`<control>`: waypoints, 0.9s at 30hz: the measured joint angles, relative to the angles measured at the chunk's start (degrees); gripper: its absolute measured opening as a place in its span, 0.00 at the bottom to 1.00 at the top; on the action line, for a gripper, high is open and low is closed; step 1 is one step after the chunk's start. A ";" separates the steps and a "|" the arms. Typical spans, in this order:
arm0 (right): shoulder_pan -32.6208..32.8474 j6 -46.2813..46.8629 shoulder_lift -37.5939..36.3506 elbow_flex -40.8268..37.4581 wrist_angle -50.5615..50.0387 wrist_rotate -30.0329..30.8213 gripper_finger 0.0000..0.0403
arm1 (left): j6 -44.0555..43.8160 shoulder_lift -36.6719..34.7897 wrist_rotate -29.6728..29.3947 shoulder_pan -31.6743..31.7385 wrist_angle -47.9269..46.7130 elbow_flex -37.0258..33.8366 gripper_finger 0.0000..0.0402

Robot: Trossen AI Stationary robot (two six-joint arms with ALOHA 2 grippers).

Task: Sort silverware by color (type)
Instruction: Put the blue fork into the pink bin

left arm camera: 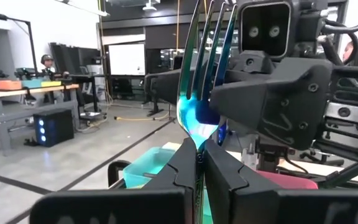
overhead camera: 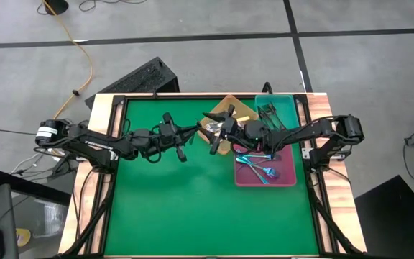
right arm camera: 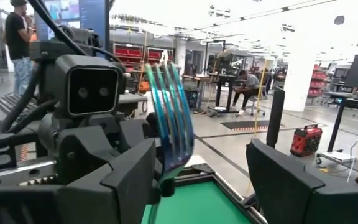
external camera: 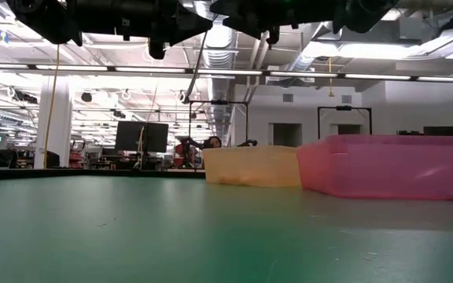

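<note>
Above the green table [overhead camera: 192, 208], mid-air between both arms, an iridescent blue-teal fork [left arm camera: 202, 93] stands tines up, its neck pinched in the left gripper [left arm camera: 199, 163]. Right gripper [right arm camera: 201, 174] faces it, fingers spread wide to either side of the tines, apparently not touching. More blue-teal forks [overhead camera: 257, 167] lie in the pink tray [overhead camera: 287, 173]; black forks [overhead camera: 267, 112] in the teal tray [overhead camera: 286, 101]; orange tray [external camera: 252, 167] beside.
</note>
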 joint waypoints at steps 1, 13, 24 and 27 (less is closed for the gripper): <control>0.02 0.00 0.00 0.17 -0.07 -0.01 0.67 | 0.00 0.00 0.00 0.00 -0.04 0.00 0.00; -1.24 2.82 -0.01 1.13 -1.38 -2.26 0.41 | 0.02 0.00 -0.26 0.00 0.43 0.00 0.00; -2.64 5.44 0.00 1.13 -2.24 -5.24 0.08 | -0.24 0.00 -0.56 0.04 0.65 0.00 0.00; -2.62 5.44 -0.02 1.13 -2.93 -4.23 0.05 | -0.26 0.00 -0.46 0.07 0.24 -0.02 0.00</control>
